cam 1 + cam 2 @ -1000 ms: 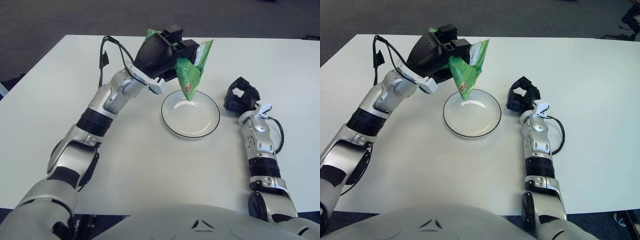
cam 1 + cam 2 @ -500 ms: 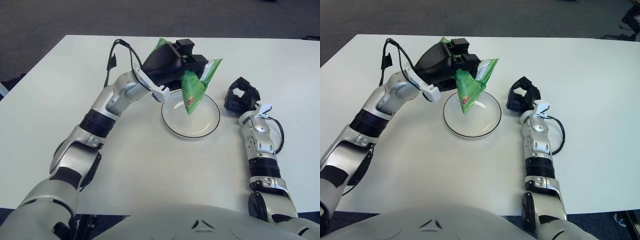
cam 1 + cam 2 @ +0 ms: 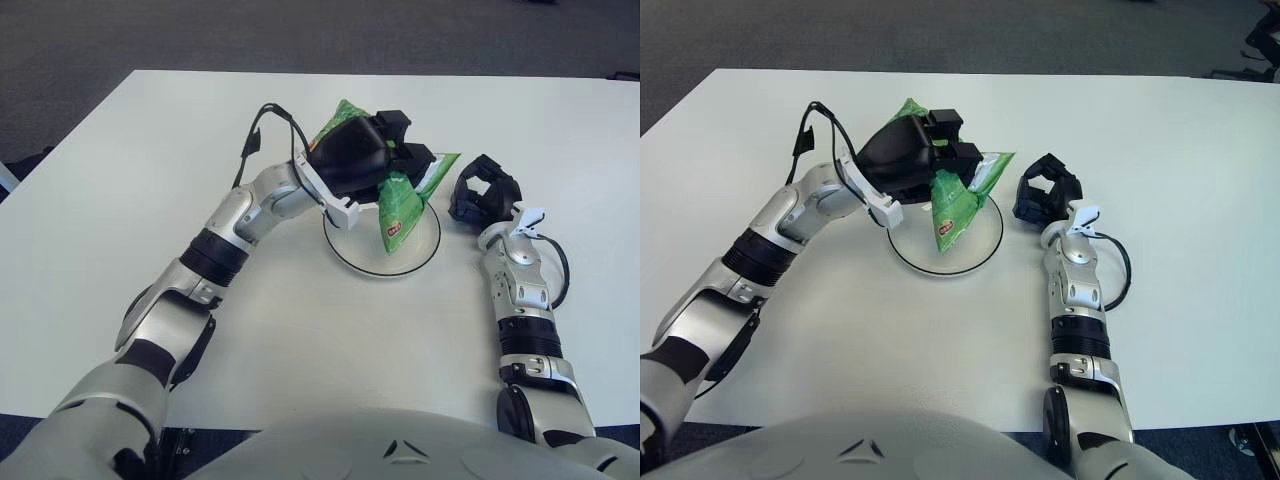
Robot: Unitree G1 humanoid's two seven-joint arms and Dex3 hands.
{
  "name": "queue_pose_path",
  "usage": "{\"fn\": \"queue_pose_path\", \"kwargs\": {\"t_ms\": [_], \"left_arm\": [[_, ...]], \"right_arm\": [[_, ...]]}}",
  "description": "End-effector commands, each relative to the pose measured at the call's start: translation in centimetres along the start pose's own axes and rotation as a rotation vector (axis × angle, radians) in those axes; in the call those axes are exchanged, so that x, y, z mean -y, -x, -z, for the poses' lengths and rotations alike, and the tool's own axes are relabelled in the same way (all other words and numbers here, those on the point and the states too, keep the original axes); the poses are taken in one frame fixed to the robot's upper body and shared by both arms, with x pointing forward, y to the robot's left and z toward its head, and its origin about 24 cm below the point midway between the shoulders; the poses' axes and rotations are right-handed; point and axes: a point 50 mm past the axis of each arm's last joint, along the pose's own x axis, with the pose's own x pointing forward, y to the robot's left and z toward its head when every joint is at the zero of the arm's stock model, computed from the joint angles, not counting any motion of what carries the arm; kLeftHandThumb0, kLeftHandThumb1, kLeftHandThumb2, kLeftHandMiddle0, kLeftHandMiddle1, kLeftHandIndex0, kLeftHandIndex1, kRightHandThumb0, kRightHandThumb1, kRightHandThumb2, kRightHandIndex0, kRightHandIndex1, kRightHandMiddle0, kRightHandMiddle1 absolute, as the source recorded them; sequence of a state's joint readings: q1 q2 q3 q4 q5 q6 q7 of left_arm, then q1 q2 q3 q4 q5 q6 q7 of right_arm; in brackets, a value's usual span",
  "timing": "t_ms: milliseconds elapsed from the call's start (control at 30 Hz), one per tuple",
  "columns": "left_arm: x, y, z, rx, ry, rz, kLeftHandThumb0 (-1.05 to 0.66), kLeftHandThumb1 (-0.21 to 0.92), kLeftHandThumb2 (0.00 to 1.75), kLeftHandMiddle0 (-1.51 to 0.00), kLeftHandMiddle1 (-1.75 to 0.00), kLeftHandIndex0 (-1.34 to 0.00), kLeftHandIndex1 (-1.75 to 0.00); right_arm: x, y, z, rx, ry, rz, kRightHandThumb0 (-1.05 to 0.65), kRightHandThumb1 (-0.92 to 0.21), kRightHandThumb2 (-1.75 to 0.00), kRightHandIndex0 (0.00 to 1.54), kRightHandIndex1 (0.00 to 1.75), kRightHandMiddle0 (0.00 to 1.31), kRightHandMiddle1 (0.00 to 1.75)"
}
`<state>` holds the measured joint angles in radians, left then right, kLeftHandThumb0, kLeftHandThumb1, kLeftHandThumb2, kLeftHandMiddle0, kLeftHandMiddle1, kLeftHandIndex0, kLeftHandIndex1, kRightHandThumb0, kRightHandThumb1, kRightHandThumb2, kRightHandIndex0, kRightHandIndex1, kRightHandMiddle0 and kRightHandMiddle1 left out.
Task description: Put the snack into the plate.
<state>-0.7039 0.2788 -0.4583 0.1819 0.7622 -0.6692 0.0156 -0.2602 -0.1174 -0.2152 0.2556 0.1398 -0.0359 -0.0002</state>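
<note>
A green snack bag [image 3: 400, 208] hangs over the white, dark-rimmed plate [image 3: 347, 252], its lower corner still in the air above the plate. My left hand [image 3: 362, 157] is shut on the bag's upper part, directly above the plate's far-left side. In the right eye view the snack bag [image 3: 954, 204] covers much of the plate [image 3: 910, 257]. My right hand [image 3: 483, 190] shows just right of the plate, fingers curled and holding nothing.
The white table [image 3: 150, 150] spreads wide around the plate. A black cable [image 3: 258, 135] loops off my left forearm. Dark carpet [image 3: 300, 30] lies beyond the far table edge.
My left hand has carried the snack bag rightward and downward, from above the plate's far rim to low over the plate. The right hand has not moved.
</note>
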Motion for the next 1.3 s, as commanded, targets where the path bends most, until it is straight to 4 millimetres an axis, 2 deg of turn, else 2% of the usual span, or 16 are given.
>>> {"fn": "queue_pose_path", "kwargs": {"t_ms": [0,467,667,1267], "left_arm": [[1.1,-0.4,-0.3,0.005,0.000,0.026,0.56,0.10,1.58,-0.79,-1.75,-1.02,-1.75],[2.9,0.1,-0.9,-0.026,0.037,0.094,0.56,0.10,1.58,-0.79,-1.75,-1.00,-1.75],[4.4,0.4,-0.9,-0.059,0.065,0.124,0.56,0.10,1.58,-0.79,-1.75,-1.00,-1.75],[5.4,0.8,-1.1,-0.049,-0.048,0.083,0.56,0.10,1.58,-0.79,-1.75,-0.97,-1.75]], "right_arm": [[0.3,1.9,3.3,-0.144,-0.032,0.035,-0.50,-0.26,-1.39,1.28,1.75,0.66,1.75],[0.0,1.8,3.1,-0.129,-0.024,0.043,-0.51,-0.24,-1.41,1.24,1.75,0.68,1.75],[0.0,1.7,3.2,-0.129,-0.016,0.038,-0.51,-0.23,-1.42,1.25,1.75,0.68,1.75],[0.1,1.6,3.3,-0.118,-0.004,0.030,-0.52,-0.23,-1.42,1.31,1.75,0.69,1.75]]}}
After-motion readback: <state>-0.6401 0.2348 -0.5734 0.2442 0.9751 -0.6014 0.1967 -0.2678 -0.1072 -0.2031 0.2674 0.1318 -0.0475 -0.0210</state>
